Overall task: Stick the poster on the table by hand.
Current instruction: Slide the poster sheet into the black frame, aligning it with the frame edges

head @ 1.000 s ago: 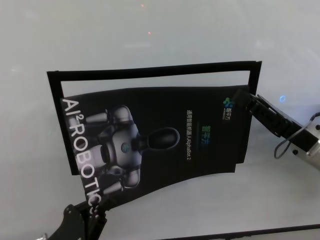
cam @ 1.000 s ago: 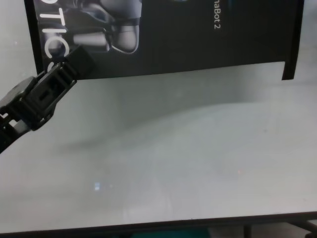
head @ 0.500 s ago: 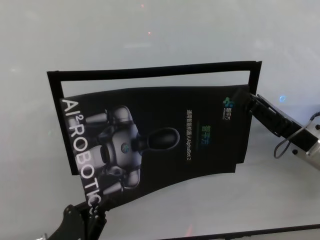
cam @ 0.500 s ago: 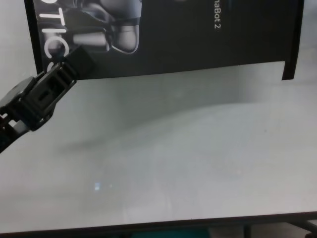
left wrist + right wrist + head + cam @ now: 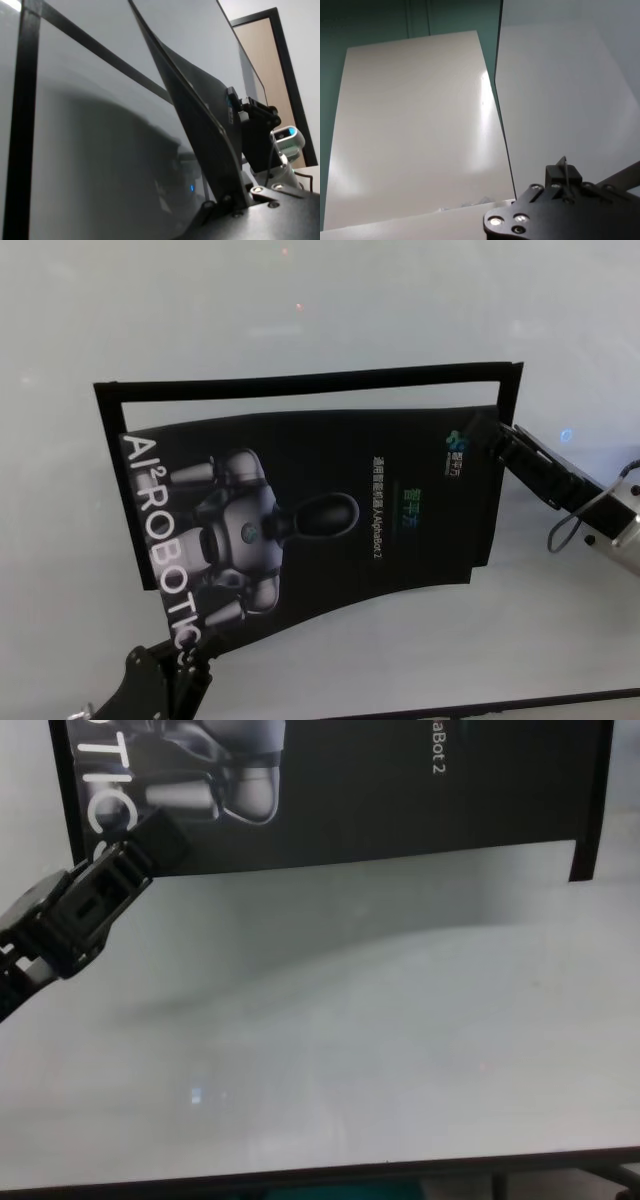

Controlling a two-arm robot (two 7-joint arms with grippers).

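Observation:
The black poster (image 5: 330,465) with its grey robot picture and white lettering hangs, sagging, just above the white table (image 5: 300,300). My left gripper (image 5: 185,658) is shut on the poster's near left corner; it also shows in the chest view (image 5: 160,828) under the poster (image 5: 400,790). My right gripper (image 5: 492,438) is shut on the poster's right edge near the far corner. The left wrist view shows the poster (image 5: 190,100) edge-on and curved. The right wrist view shows the bare tabletop and a pale panel beyond the table's edge.
Narrow black strips (image 5: 300,381) form a three-sided frame on the table behind and beside the poster. The table's near edge (image 5: 320,1175) runs dark along the front, with bare white tabletop (image 5: 350,1020) between it and the poster.
Both grippers have carried the poster slightly farther from the table's near edge. The grips on it are unchanged.

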